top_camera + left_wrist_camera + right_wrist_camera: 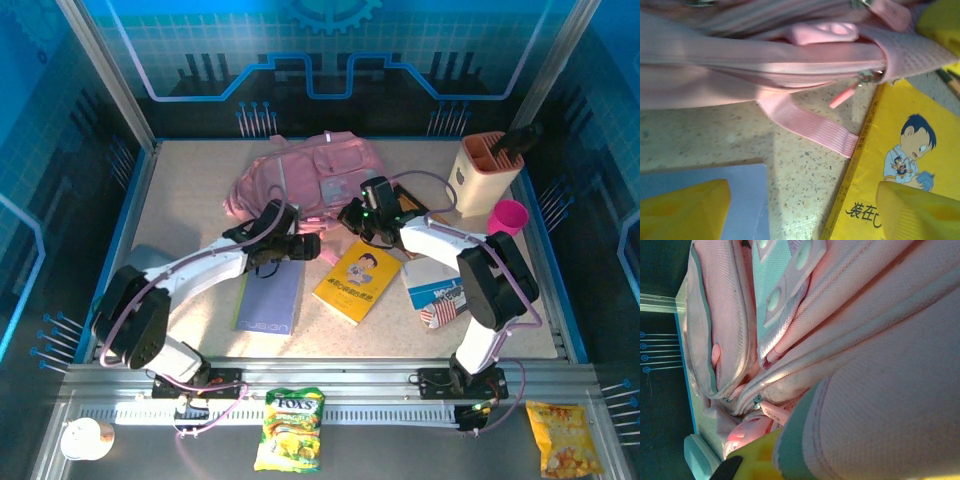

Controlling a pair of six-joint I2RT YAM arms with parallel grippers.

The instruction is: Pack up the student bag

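Robot lab cell w/ blue circuit-print walls (330, 50), alu frame rails (340, 388), speckled bench (200, 190).

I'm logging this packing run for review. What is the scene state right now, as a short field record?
student bag: lying on the far middle of the table
left gripper: open, holding nothing, near the bag's front edge
right gripper: shut, apparently pinching bag fabric
lavender notebook: flat on the table, outside the bag
yellow book: flat on the table, outside the bag, a pink strap reaching its edge
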